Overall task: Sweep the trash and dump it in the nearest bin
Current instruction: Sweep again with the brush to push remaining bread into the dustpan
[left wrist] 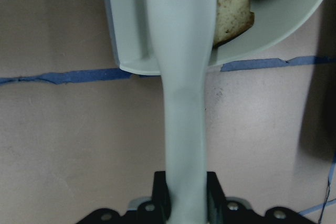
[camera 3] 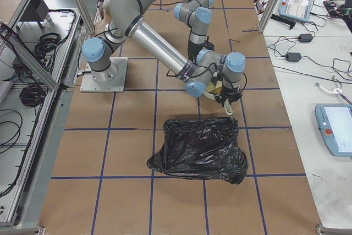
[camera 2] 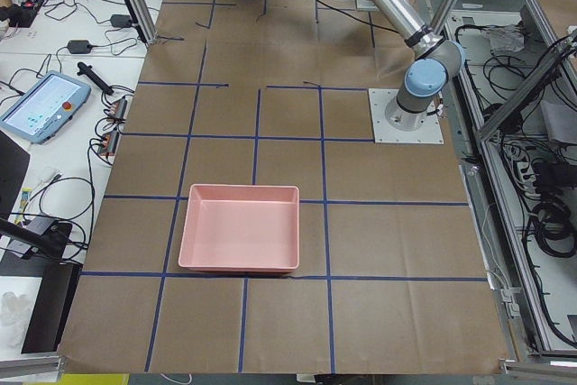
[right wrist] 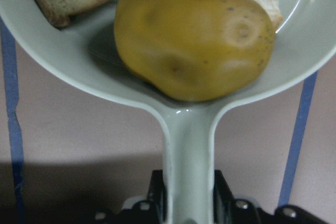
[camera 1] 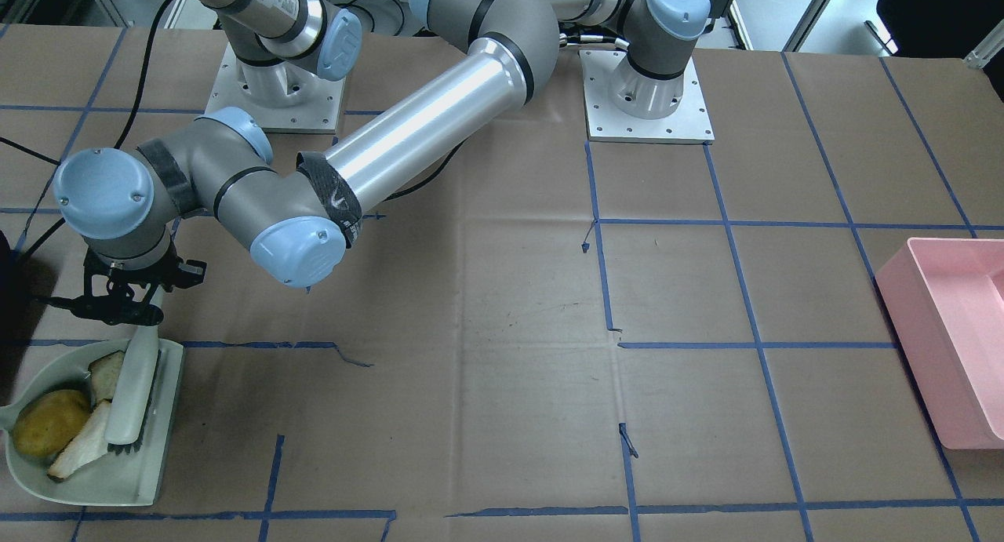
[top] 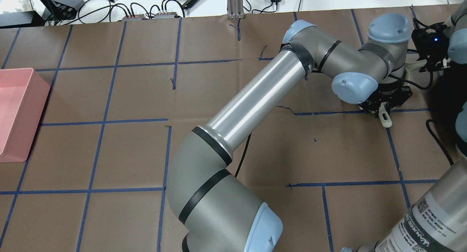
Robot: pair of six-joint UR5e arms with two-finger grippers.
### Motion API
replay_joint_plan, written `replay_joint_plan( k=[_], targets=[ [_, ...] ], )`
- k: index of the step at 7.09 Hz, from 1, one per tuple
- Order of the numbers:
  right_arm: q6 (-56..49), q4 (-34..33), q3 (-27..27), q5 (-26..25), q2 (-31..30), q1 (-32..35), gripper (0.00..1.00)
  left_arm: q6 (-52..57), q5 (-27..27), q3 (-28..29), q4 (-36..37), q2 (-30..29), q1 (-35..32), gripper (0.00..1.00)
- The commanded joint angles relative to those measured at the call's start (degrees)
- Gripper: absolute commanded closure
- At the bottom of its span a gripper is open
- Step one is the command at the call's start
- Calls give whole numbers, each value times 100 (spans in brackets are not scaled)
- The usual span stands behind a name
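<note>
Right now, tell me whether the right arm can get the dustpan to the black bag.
Probably yes. The right gripper holds the dustpan by its handle, and the black bag sits beside it. The brush in the left gripper lies in the pan and may need lifting first.

Brown paper-covered table [camera 1: 510,330], blue tape grid [camera 1: 706,344]

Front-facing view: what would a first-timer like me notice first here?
A long silver arm stretches across the brown table to its left claw, which grips a pale brush. The brush lies on a dustpan in the view's lower-left corner, holding a potato and bread. A pink bin sits far right.
</note>
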Motion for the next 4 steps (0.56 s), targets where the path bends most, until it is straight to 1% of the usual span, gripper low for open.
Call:
replay_joint_plan(
  k=[1,2,4],
  targets=[
    [6,10,0,0,-7,0,100,250,304,-732,-226,544,12,100],
    [15,10,-9,0,-7,18,100,259,313,-1163,-244,895,30,100],
    [102,62,0,0,-16,88,100,268,304,-1814,-331,1466,204,100]
  ],
)
